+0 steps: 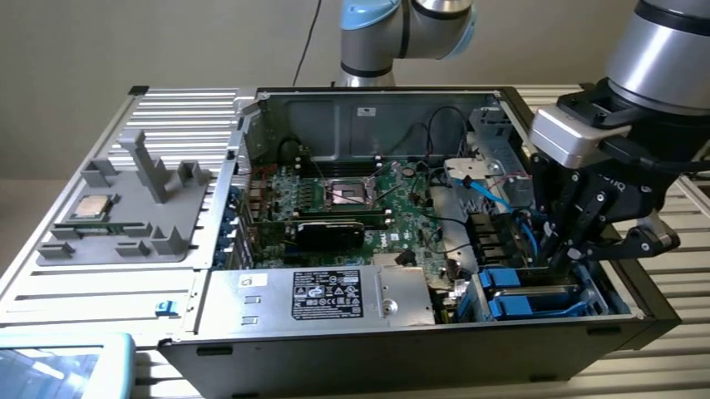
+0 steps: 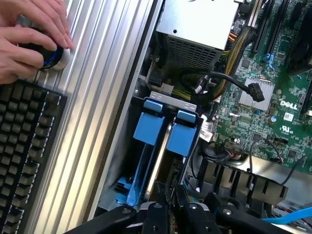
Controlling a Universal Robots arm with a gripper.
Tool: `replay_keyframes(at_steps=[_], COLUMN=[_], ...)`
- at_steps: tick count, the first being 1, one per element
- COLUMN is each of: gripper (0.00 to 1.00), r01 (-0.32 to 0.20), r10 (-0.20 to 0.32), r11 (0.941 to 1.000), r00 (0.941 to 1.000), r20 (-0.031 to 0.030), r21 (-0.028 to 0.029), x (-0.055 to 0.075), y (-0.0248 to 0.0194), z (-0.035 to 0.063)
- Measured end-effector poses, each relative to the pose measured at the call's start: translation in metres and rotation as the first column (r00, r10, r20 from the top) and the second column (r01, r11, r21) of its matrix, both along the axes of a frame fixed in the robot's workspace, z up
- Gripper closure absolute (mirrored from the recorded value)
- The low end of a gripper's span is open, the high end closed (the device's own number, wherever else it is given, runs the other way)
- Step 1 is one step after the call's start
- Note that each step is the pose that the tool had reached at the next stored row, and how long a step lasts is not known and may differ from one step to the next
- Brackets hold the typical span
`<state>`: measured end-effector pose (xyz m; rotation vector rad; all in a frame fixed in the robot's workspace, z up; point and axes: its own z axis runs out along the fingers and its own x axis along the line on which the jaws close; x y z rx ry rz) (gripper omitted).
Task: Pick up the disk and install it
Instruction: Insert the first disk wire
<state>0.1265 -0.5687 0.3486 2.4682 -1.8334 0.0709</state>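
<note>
The disk [image 1: 530,293] stands on edge in the drive bay at the front corner of the open computer case [image 1: 367,349], on the exterior view's right. In the wrist view its silver edge [image 2: 162,158] runs between two bright blue bracket tabs [image 2: 183,139]. My gripper [image 1: 568,256] reaches down into that bay right over the disk. Its black fingers [image 2: 157,210] sit close together at the disk's near end, and the gripper [image 2: 170,207] looks shut on it. The lower part of the disk is hidden inside the bay.
A silver power supply box [image 1: 322,295] with a black label lies beside the bay. The motherboard [image 1: 344,199] and loose cables [image 1: 488,195] fill the case. A grey tray holds a processor chip [image 1: 89,208]. A person's hand [image 2: 29,39] rests on a knob by a keyboard [image 2: 19,146].
</note>
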Motion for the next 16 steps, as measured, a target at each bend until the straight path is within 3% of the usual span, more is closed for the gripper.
replay_keyframes(at_steps=[4,7,13,15,16], gripper=[0.83,0.83,0.83,0.83,0.83], r01=[0.011,0.058,0.15,0.172,0.179], r10=[-0.011,-0.058,-0.15,-0.172,-0.179], r11=[0.9999,0.9983,0.9887,0.9851,0.9838], r00=[0.9999,0.9983,0.9887,0.9851,0.9838], r20=[0.0,0.0001,0.0001,0.0006,0.0016], r21=[-0.0003,-0.0004,-0.0005,-0.0038,-0.0089], x=[-0.0001,-0.0001,0.0,-0.0001,0.0], y=[0.002,0.002,0.0021,0.002,0.002], z=[-0.0002,-0.0003,-0.0014,-0.0017,-0.0019])
